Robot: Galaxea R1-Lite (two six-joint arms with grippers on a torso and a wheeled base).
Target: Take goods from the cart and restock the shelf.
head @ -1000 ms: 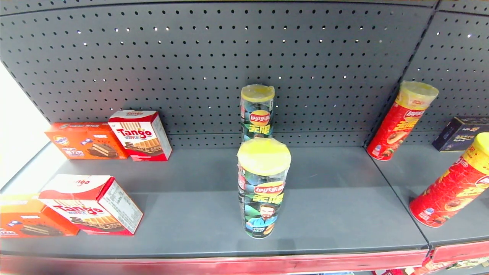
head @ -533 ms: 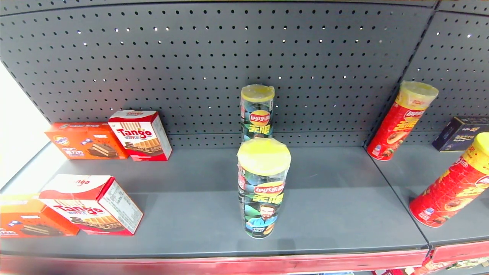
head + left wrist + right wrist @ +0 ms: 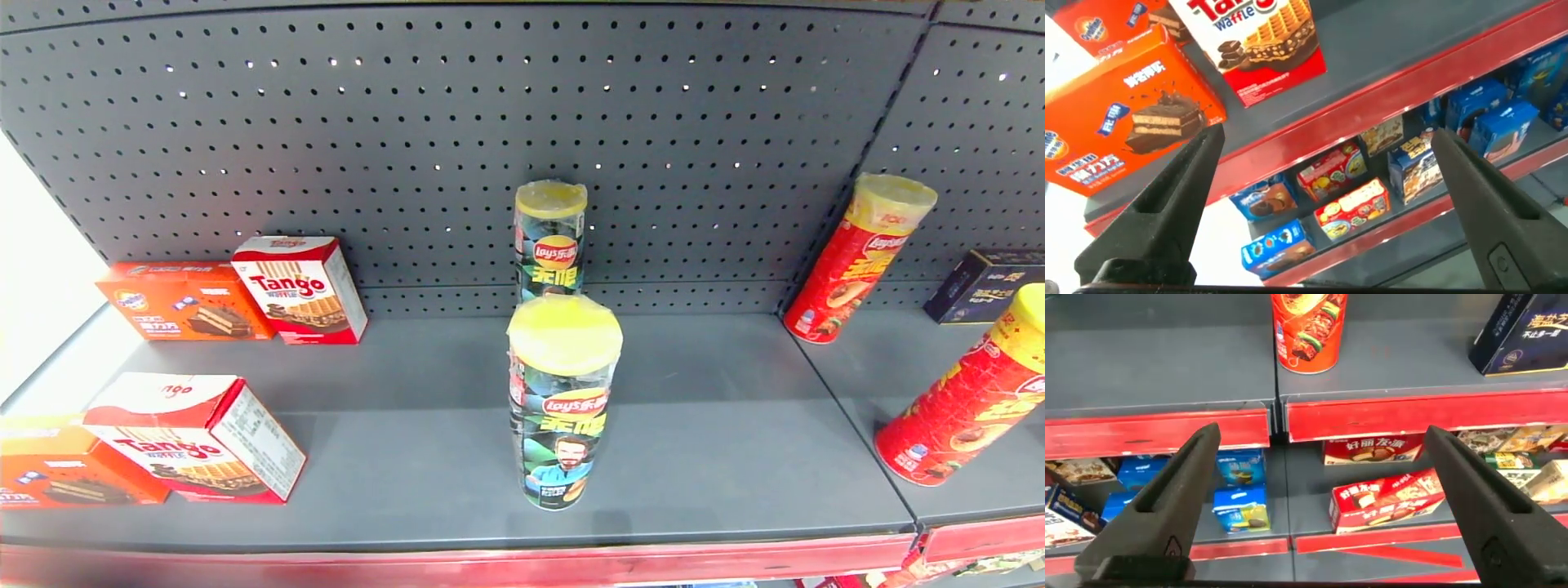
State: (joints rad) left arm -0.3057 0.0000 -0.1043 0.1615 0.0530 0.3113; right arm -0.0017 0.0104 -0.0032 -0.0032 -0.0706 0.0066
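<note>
On the dark grey shelf, two green chip cans with yellow lids stand upright, one at the front and one by the back panel. Red-and-white waffle boxes and orange cake boxes sit at the left. Two red chip cans stand on the neighbouring shelf at the right. My left gripper hangs open and holds nothing, just outside the shelf's red front edge, below an orange cake box and a waffle box. My right gripper is open with nothing in it, in front of a red can.
A perforated back panel closes the shelf behind. A dark blue box lies at the far right. A lower shelf holds several small snack boxes and red packs. Bare shelf floor lies on both sides of the green cans.
</note>
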